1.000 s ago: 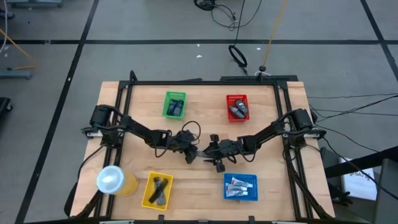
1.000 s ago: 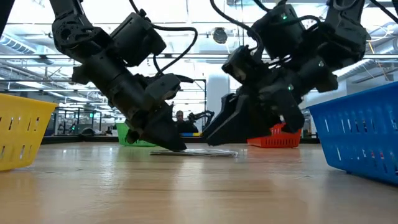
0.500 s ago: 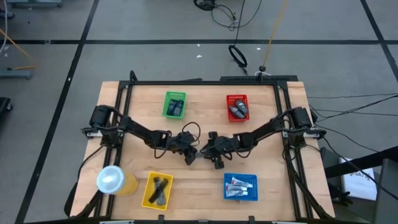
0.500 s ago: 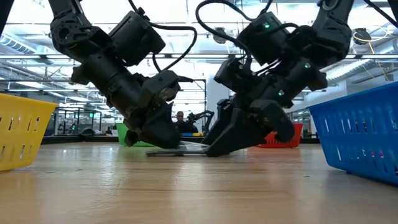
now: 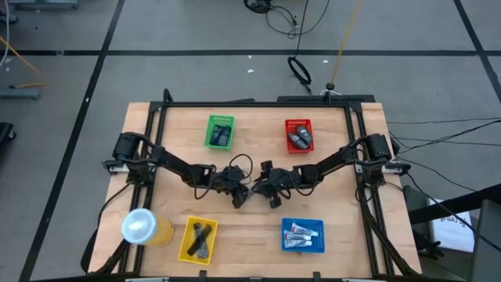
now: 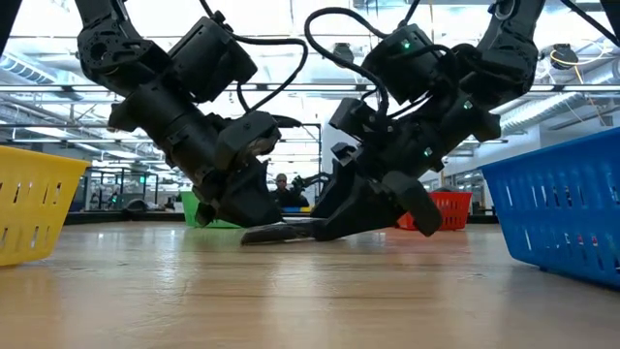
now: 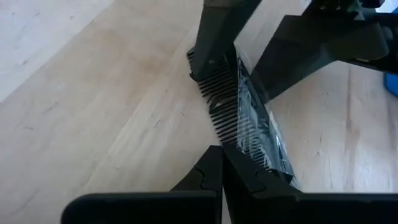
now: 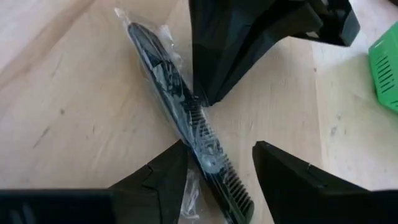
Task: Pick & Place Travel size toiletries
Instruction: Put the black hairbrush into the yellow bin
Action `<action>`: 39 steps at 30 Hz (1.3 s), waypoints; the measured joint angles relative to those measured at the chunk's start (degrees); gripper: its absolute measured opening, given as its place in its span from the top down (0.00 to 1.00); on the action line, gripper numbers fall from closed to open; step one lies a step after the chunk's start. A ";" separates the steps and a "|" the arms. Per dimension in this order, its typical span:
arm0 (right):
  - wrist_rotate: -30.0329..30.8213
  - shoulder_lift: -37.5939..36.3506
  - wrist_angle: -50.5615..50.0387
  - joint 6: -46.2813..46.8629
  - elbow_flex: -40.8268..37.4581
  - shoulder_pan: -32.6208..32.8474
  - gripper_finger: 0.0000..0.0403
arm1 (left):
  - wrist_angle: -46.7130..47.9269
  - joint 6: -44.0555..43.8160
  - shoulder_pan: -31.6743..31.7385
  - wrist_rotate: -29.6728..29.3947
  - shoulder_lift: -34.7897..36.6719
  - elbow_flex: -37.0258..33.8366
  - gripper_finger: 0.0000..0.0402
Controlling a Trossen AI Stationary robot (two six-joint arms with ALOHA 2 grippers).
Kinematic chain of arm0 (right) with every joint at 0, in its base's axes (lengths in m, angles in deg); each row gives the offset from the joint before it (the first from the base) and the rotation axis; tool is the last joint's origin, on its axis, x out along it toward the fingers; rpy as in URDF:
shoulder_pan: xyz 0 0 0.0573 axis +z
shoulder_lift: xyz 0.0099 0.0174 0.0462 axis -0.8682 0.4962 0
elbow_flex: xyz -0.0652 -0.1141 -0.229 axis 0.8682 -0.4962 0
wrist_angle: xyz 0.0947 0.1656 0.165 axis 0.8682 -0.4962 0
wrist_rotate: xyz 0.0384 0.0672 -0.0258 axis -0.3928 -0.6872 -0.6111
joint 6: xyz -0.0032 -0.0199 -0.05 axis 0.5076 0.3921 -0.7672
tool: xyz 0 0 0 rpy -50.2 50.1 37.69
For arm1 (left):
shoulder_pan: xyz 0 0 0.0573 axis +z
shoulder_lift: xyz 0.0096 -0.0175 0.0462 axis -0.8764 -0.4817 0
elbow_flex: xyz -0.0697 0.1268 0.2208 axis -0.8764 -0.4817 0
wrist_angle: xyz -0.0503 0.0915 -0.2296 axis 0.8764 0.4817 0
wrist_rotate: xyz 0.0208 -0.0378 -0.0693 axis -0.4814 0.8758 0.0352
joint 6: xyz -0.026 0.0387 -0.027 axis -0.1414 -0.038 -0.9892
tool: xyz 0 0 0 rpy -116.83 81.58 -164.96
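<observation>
Seen from above: left gripper (image 5: pixel 240 197) and right gripper (image 5: pixel 264 193) meeting tip to tip at mid-table (image 5: pixel 250 223), ringed by green basket (image 5: pixel 220 131), red basket (image 5: pixel 298 135), yellow basket (image 5: pixel 198 239) and blue basket (image 5: pixel 302 235), with a yellow cup (image 5: pixel 143 227) at the left front corner; the item between the tips too small to make out here. At table height: both grippers tilted down onto a flat dark piece (image 6: pixel 286 231) lying on the wood, a person (image 6: pixel 280 187) far behind. From the left wrist: fingers (image 7: pixel 249 180) clenched together at one end of a black comb in clear wrap (image 7: pixel 242 118), teeth showing. From the right wrist: fingers (image 8: pixel 158 177) spread, straddling the comb's other end, not pinching it.
</observation>
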 joint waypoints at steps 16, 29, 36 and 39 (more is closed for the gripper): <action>0.18 -1.11 -3.39 -3.43 -0.13 1.55 0.97 | 1.86 7.06 3.43 -3.55 3.39 -0.29 0.99; 2.10 -5.19 -4.12 -0.74 -0.90 1.92 1.00 | 4.32 11.70 0.25 -12.32 11.77 -0.15 0.99; 7.35 -8.09 -1.10 -0.49 -3.38 2.34 1.00 | -1.50 13.78 -2.60 -14.67 13.49 -0.05 0.98; 7.30 -8.07 -0.13 -0.85 -4.07 2.34 1.00 | -2.48 13.44 -2.11 -11.52 13.04 0.03 0.94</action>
